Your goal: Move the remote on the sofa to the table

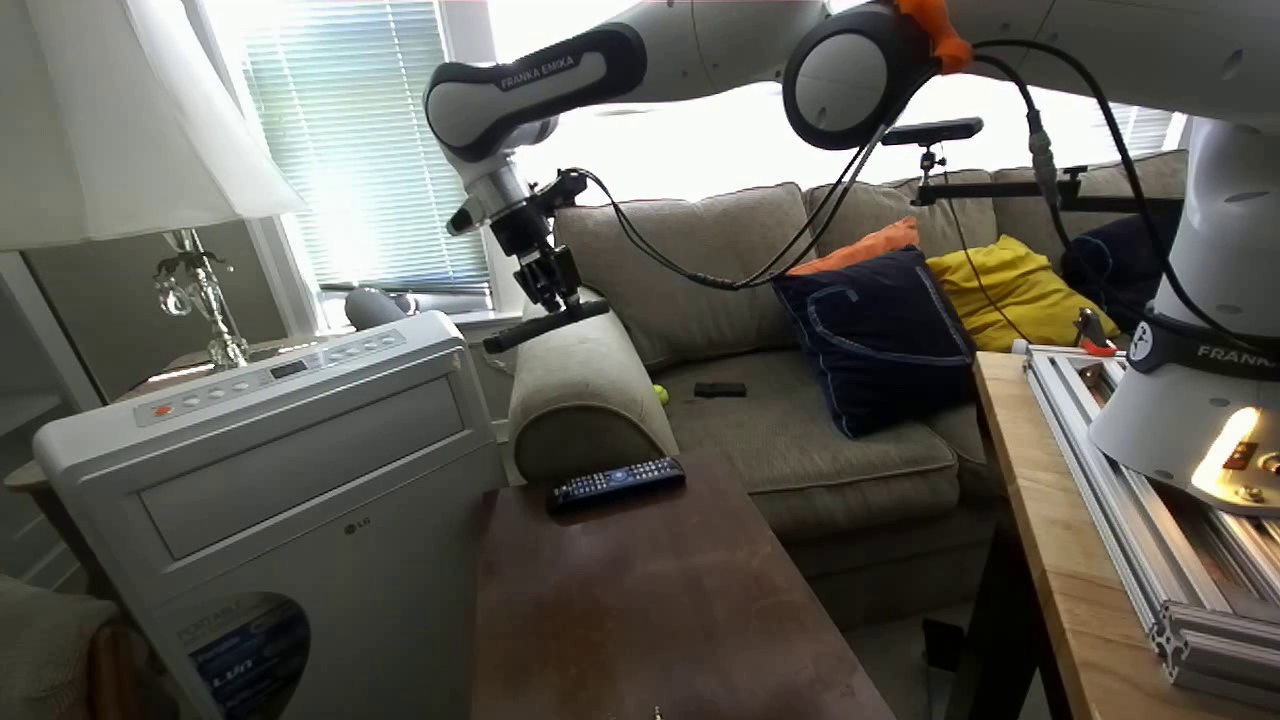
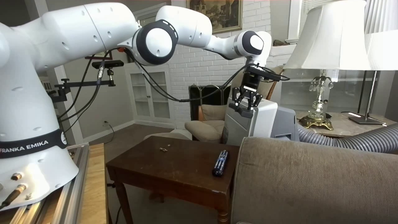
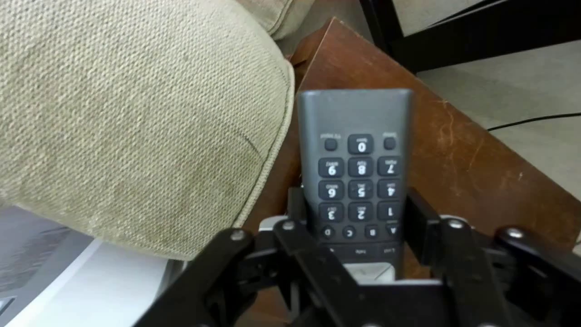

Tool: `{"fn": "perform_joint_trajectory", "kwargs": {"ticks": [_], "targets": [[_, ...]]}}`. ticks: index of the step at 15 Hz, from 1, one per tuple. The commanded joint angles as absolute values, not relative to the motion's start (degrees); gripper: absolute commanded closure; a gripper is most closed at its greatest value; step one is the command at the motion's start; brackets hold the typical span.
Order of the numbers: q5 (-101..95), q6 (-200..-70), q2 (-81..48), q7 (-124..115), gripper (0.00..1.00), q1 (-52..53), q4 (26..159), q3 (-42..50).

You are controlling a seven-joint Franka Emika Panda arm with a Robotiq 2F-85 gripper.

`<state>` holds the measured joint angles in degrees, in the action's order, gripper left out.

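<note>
In both exterior views the slim black remote (image 1: 530, 329) (image 2: 241, 110) hangs in the air, lying roughly level across my gripper (image 1: 563, 297) (image 2: 246, 103). The wrist view shows its numbered keys (image 3: 361, 168) upside down, and both fingers of the gripper (image 3: 355, 204) pressed to its long sides. Its lower end is partly covered by the gripper. Beneath it there, the dark reddish-brown table (image 3: 458, 159) (image 1: 640, 600) spreads to the right, with the rounded armrest of the sofa (image 3: 136, 113) (image 1: 580, 380) to the left. A gap separates the remote from the tabletop.
A remote with bluish keys (image 1: 617, 483) (image 2: 220, 163) lies on the table's end by the armrest; small bits (image 2: 163, 149) lie farther along. A flat black object (image 1: 720, 389) rests on the seat. A white air conditioner (image 1: 300, 470) and a lamp (image 2: 323, 40) stand close by.
</note>
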<state>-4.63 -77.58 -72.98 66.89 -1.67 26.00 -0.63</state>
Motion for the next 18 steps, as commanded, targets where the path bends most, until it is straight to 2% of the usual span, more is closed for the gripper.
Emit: {"fn": "perform_joint_trajectory", "kwargs": {"ticks": [1, 2, 3, 7, 8, 11, 18], "targets": [[-1.81, -84.36, -74.36, 64.09, 0.72, -2.85, 24.5, -2.71], [-3.55, -82.1, -73.45, 65.45, 0.72, -2.0, 25.91, -1.61], [-3.49, -82.39, -73.82, 65.39, 0.47, -2.02, 25.45, -1.66], [-3.51, -81.9, -74.4, 65.42, 0.47, -1.91, 24.49, -1.65], [-3.51, -81.89, -74.41, 65.42, 0.72, -1.91, 24.49, -1.65], [-6.62, -84.18, -76.46, 67.24, 0.72, -0.33, 24.95, 0.44], [-6.44, -80.8, -78.03, 73.61, 0.72, -0.52, 24.86, 0.11]]}}
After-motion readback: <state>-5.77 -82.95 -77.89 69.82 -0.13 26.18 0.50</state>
